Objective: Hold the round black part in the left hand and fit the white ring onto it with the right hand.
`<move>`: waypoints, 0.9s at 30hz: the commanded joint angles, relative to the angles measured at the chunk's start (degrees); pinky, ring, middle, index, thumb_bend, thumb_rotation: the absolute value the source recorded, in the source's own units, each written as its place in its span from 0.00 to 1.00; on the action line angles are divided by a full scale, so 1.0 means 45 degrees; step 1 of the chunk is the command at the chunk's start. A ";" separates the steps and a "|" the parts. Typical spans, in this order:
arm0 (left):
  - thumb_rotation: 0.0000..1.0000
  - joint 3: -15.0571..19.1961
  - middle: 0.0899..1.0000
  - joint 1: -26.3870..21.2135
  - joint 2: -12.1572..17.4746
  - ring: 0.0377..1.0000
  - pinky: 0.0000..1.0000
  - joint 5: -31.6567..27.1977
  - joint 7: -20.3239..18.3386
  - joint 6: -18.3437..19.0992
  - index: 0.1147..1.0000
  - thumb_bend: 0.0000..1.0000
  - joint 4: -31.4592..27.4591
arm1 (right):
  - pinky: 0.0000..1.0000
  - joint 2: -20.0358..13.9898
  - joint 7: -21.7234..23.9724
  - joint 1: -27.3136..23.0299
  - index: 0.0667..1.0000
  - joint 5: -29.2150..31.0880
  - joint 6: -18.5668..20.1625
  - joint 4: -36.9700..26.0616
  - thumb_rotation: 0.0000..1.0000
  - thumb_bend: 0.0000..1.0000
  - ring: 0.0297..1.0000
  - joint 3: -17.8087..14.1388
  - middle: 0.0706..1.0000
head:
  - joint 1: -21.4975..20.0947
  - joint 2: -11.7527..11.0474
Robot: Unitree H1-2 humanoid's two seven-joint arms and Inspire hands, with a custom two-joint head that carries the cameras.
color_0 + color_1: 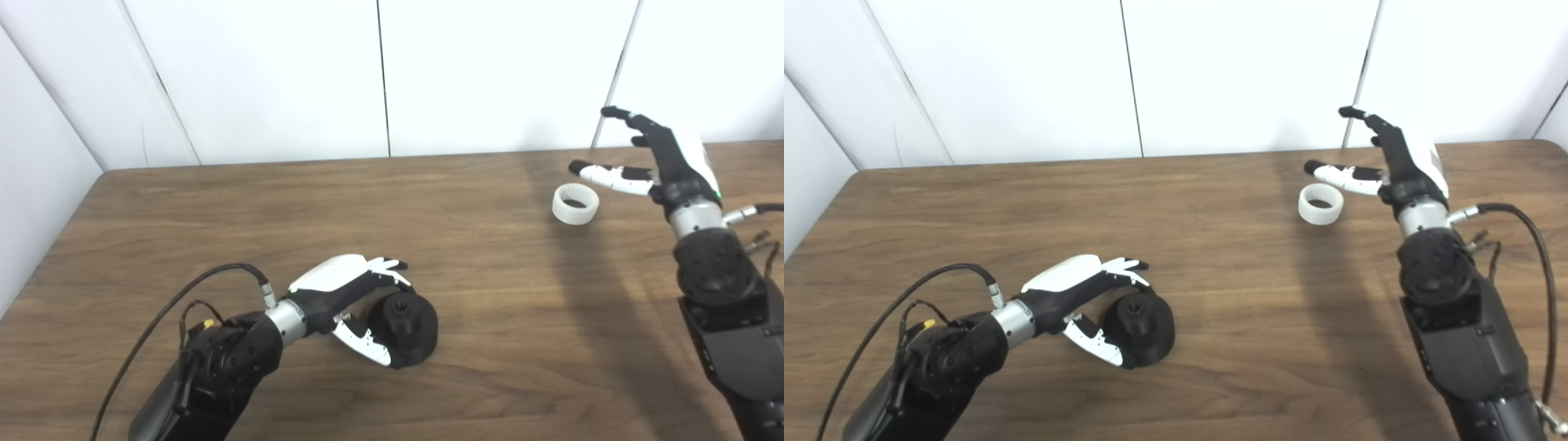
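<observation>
On the table [245, 202], the round black part [404, 329] sat near the front with the left hand [349, 300] wrapped around it, fingers behind and thumb in front. Far right of that part lay the white ring [575, 204], just beside the right hand [655, 162], which hovered spread wide, holding nothing.

A brown wood-grain table [306, 202] filled the view, backed by white wall panels [275, 73] with dark vertical seams between them.

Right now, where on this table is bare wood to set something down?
Bare wood spans the middle, between the round black part in the left hand and the white ring. The far left corner is free too. It is crowded around the open right hand beside the ring.
</observation>
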 commanded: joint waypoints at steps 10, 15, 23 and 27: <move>0.34 -0.0089 0.97 -0.0015 0.0276 1.00 0.89 0.0125 -0.0121 -0.0046 0.73 0.95 0.0301 | 0.78 -0.0620 0.1140 -0.2238 0.65 -0.0858 -0.0979 0.2864 0.24 0.86 0.93 0.0864 0.89 | -0.0200 -0.0100; 0.33 0.0000 0.97 0.0032 0.0292 1.00 0.88 0.0014 -0.0125 -0.0126 0.73 0.95 0.0359 | 0.84 -0.0588 0.1342 -0.2471 0.66 -0.0972 -0.1012 0.3603 0.23 0.86 0.95 0.1007 0.91 | -0.0241 -0.0137; 0.33 0.0023 0.97 0.0020 0.0260 1.00 0.88 0.0030 -0.0139 -0.0197 0.73 0.96 0.0385 | 0.98 -0.0846 0.1660 -0.2802 0.68 -0.1018 -0.1117 0.4690 0.23 0.84 0.98 0.1083 0.94 | -0.0188 -0.0198; 0.33 -0.0005 0.98 -0.0011 0.0288 1.00 0.89 0.0119 -0.0189 -0.0178 0.73 0.95 0.0366 | 1.00 -0.1189 0.2110 -0.2921 0.69 -0.1118 -0.1021 0.4936 0.24 0.84 1.00 0.1212 0.95 | -0.0188 -0.0202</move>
